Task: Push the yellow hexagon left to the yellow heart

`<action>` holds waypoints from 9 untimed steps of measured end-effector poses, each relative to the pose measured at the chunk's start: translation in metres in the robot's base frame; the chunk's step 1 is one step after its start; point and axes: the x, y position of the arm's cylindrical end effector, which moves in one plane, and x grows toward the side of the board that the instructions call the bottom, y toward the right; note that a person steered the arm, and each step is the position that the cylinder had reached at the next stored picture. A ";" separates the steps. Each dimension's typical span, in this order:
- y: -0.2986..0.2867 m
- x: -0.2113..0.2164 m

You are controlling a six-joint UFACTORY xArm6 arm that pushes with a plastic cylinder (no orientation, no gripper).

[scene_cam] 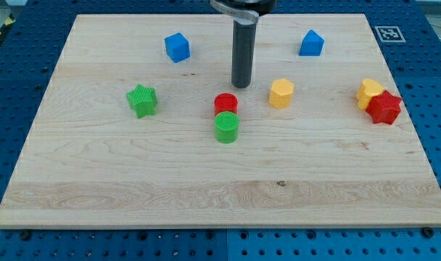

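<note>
Just beside yellow heart (367, 92): red star (384, 108).

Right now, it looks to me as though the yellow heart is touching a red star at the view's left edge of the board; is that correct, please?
Not quite: the yellow heart does touch the red star, but the pair sits near the view's right edge of the board, not the left. The camera view shows it.

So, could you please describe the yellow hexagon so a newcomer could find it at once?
Start at my tip, near the board's top middle. The yellow hexagon stands alone just to its right. The other yellow block, the yellow heart, touches a red star.
</note>
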 end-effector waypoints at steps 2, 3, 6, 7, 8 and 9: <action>0.011 0.012; 0.013 0.012; 0.033 0.022; 0.033 0.025; 0.034 0.025; 0.035 0.027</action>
